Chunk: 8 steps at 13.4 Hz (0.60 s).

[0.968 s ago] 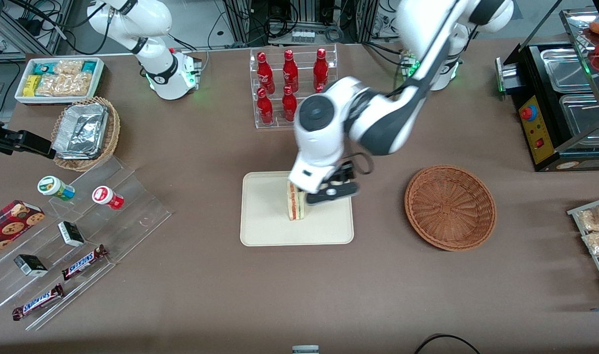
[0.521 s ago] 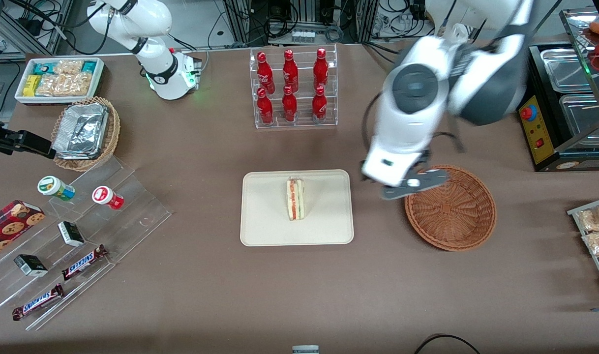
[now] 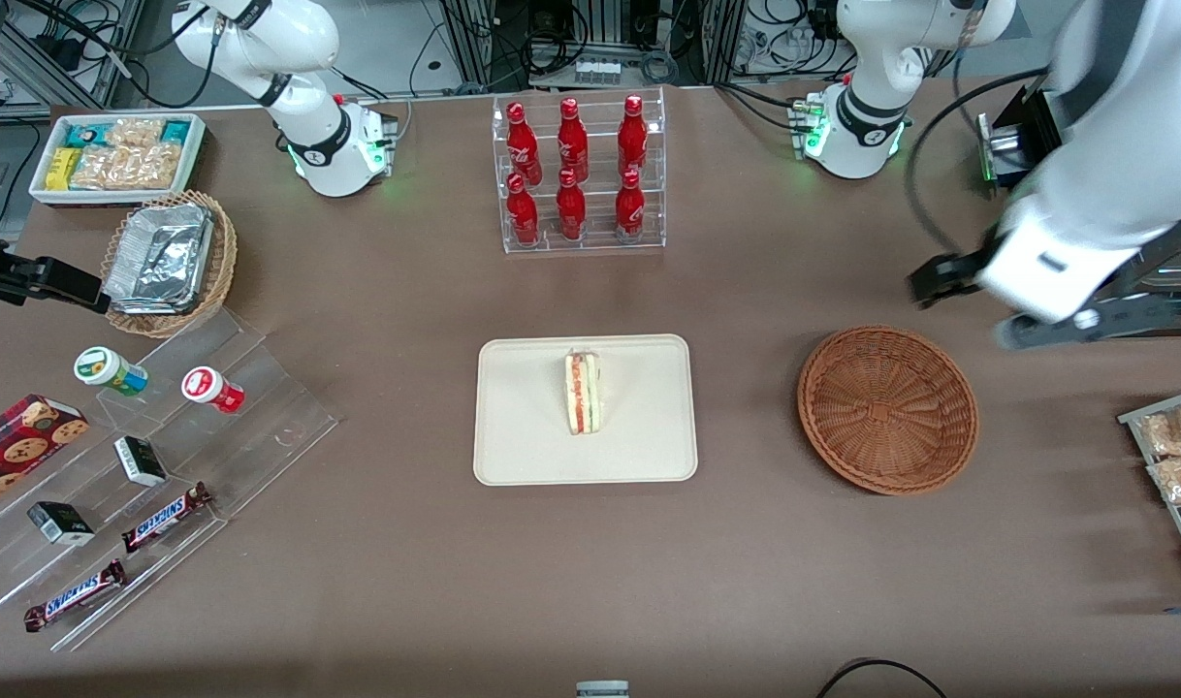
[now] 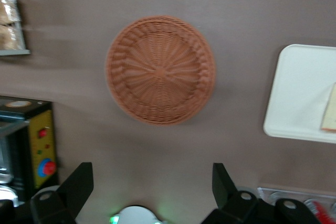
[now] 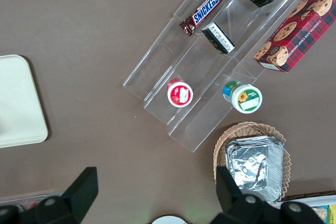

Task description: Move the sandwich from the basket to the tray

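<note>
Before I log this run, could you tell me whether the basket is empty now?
Empty: the basket shows bare wicker; the sandwich stands on the tray, the open gripper above.

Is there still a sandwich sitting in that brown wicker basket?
No. The basket is empty; the sandwich stands on the tray, and the open gripper hangs above the table, holding nothing.

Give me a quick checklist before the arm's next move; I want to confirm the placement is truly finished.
1. Sandwich on the tray: ok, standing on edge near its middle.
2. Sandwich inside the rim: ok.
3. Basket emptied: ok, nothing in it.
4. Gripper free of load: ok, open, nothing between its fingers.
5. Gripper clear of the tray: ok, raised above the table toward the working arm's end.
</note>
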### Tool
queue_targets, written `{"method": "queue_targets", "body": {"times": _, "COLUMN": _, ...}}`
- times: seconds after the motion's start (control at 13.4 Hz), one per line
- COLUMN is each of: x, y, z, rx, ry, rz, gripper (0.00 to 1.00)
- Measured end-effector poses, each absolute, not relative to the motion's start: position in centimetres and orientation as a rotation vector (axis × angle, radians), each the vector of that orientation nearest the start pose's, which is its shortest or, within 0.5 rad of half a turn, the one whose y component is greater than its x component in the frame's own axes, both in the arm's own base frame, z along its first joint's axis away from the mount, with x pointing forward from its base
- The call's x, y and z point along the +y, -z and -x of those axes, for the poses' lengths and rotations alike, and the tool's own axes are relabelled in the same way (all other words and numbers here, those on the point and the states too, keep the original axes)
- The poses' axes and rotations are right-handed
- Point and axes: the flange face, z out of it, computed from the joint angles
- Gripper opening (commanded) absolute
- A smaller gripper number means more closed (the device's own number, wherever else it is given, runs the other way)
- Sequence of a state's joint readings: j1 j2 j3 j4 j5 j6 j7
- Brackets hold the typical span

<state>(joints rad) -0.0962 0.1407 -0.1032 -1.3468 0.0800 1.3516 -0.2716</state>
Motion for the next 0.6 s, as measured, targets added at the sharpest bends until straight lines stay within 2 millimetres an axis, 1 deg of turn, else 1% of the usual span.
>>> {"method": "queue_targets", "body": {"times": 0.15, "x": -6.4, "y": -64.2, "z": -55.4, "rx": -0.063, "ry": -0.176, "rz": 3.051, "gripper": 1.0}}
{"method": "queue_targets", "body": {"times": 0.22, "x": -5.2, "y": -64.5, "z": -54.7, "rx": -0.031, "ry": -0.18, "rz": 3.056, "gripper": 1.0}}
{"method": "queue_targets", "body": {"times": 0.45, "x": -2.5, "y": -64.9, "z": -52.5, "rx": 0.015, "ry": -0.201, "rz": 3.084, "gripper": 1.0}}
{"method": "queue_targets", "body": {"times": 0.6, "x": -1.5, "y": -65.0, "z": -51.9, "rx": 0.009, "ry": -0.206, "rz": 3.095, "gripper": 1.0}}
